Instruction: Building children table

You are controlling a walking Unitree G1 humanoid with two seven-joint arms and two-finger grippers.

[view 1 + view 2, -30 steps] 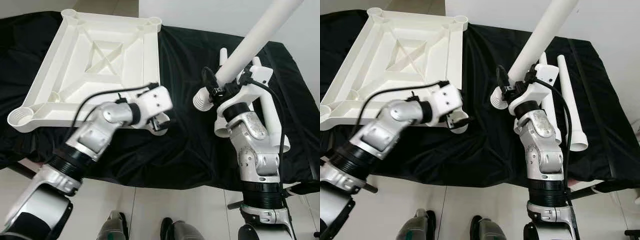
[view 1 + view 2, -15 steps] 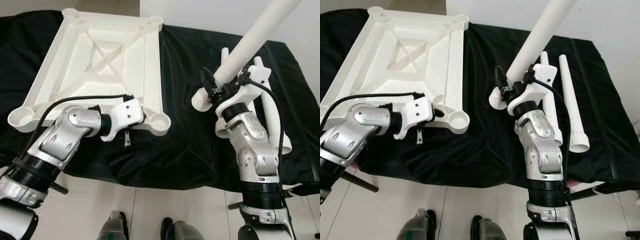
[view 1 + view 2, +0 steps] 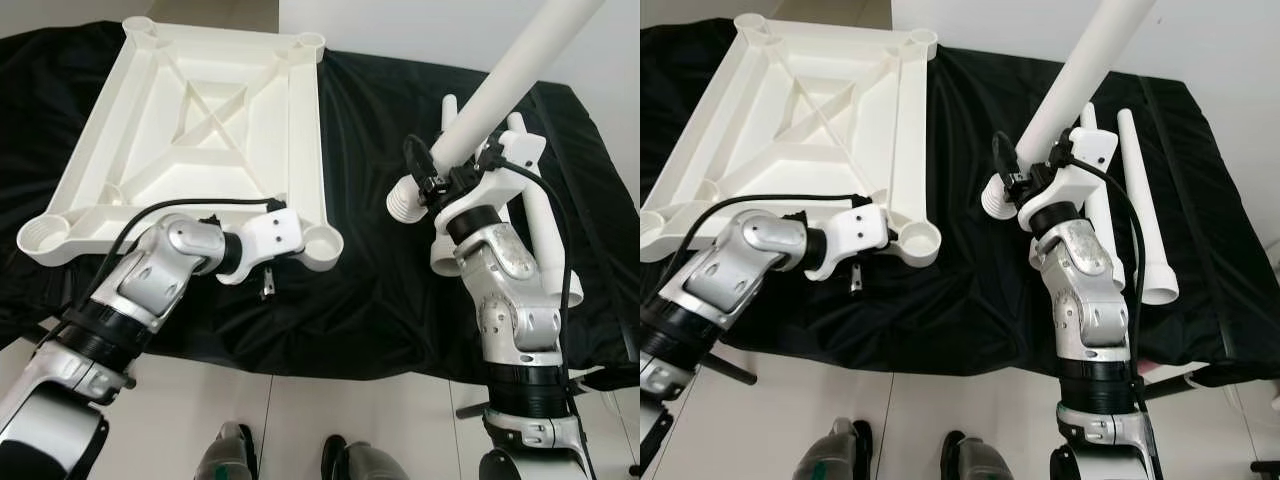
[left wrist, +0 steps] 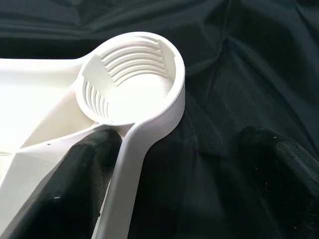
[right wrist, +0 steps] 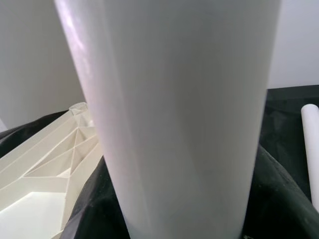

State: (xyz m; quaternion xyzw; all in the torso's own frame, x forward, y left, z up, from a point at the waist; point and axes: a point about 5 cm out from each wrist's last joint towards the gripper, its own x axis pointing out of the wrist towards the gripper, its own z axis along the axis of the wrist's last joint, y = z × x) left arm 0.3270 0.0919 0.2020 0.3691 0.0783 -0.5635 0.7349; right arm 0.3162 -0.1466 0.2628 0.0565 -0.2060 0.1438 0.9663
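Observation:
The white tabletop (image 3: 190,120) lies upside down on the black cloth, ribs up, with a round socket at each corner. My left gripper (image 4: 174,184) is open at the near right corner socket (image 3: 322,243). It straddles the rim (image 4: 134,164), one finger (image 4: 65,194) inside it and the other (image 4: 284,169) over the cloth. My right gripper (image 3: 447,180) is shut on a white table leg (image 3: 510,75). That leg slants up to the far right, and its ribbed end (image 3: 404,203) hangs above the cloth, right of the tabletop.
Three more white legs (image 3: 1143,200) (image 3: 1095,215) lie on the cloth behind my right arm. The black cloth (image 3: 370,290) drapes over the table's near edge. My feet (image 3: 230,455) stand on white floor tiles below. A white wall rises at the back right.
My left gripper has come down from over the near right corner socket to its left side and now straddles the rim. The right arm and its leg have hardly moved.

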